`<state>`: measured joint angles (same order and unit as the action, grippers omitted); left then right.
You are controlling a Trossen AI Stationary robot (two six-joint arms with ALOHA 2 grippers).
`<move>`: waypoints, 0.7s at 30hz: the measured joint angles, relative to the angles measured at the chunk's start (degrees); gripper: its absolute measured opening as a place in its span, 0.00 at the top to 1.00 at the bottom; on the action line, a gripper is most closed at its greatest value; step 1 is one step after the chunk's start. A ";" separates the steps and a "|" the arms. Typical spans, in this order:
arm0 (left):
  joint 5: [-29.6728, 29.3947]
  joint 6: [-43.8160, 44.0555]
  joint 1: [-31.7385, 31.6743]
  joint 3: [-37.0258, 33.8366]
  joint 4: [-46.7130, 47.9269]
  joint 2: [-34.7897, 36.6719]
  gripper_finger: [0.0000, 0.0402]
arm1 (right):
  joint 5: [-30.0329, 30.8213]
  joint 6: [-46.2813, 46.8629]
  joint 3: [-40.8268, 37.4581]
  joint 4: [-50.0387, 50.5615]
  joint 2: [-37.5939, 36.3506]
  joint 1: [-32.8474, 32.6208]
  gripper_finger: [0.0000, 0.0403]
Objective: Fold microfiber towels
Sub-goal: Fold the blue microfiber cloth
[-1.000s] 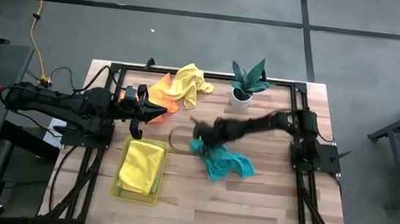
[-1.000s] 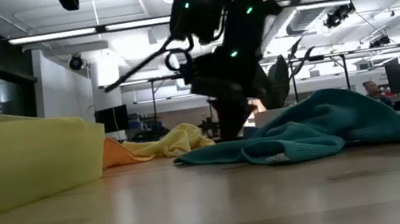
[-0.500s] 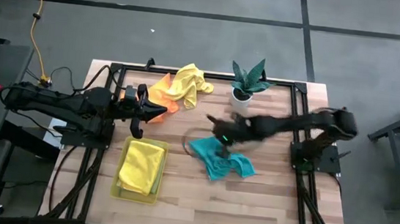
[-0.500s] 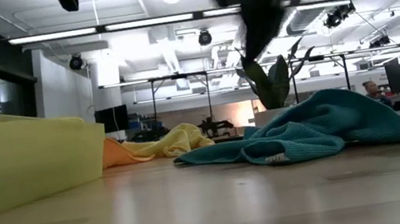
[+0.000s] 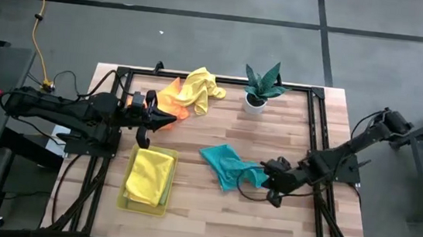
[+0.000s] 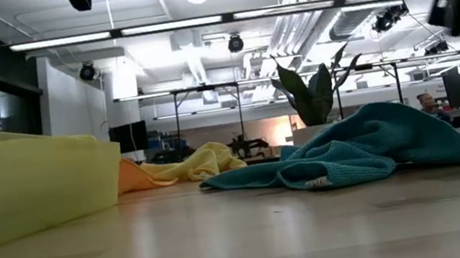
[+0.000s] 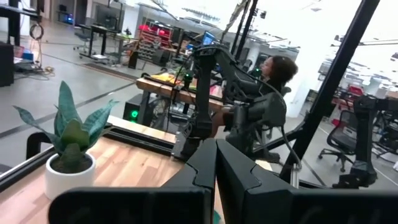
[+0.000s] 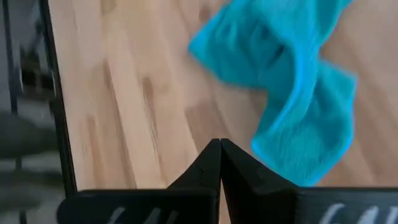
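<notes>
Only in the high view was the whole desk [image 5: 295,220] laid out: the teal towel [image 5: 226,165] was seen crumpled near the middle, a yellow towel [image 5: 149,175] lay folded in the yellow tray [image 5: 122,195] at the near left, and a second yellow towel [image 5: 201,86] was bunched against the orange towel [image 5: 170,99] at the far left. Four towels could be counted there, with one potted plant [image 5: 261,84] at the far side. The low view gave the teal towel's rumpled height, which was lost from above. The right pincer [image 5: 270,174] was seen closed and empty just right of the teal towel; in its own wrist view the fingers [image 8: 219,163] were pressed together above bare wood beside the cloth. The left pincer [image 5: 166,117], likewise closed on nothing, was held near the orange towel. A seated person [image 7: 278,70] was shown in the left wrist view and, far off, in the low view.
</notes>
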<state>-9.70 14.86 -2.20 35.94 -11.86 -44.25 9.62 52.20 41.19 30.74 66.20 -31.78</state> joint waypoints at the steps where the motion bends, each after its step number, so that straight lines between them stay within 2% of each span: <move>1: -0.02 0.04 -0.02 0.00 0.01 0.01 1.00 | -1.66 -0.05 -0.61 0.10 0.10 0.27 1.00; 4: -0.02 0.02 -0.02 0.00 0.02 0.02 1.00 | -6.32 -2.01 -2.19 -0.17 1.34 1.54 0.98; 6: -0.06 0.09 -0.02 0.00 0.02 0.00 1.00 | -8.48 -5.26 -2.95 0.02 2.59 2.29 0.93; 15: -2.78 1.04 -0.02 0.00 0.02 0.00 1.00 | -8.94 -18.55 -3.26 0.77 10.80 7.18 0.57; 18: -2.94 1.05 -0.02 0.00 0.04 0.00 1.00 | -9.13 -20.49 -3.26 0.89 14.08 7.91 0.52; 21: -2.94 1.10 -0.02 0.00 0.04 0.02 1.00 | -8.74 -20.01 -3.26 1.95 16.77 8.17 0.51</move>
<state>-12.64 15.95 -2.22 35.94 -11.81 -44.23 0.87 32.19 37.93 32.69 82.97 -23.62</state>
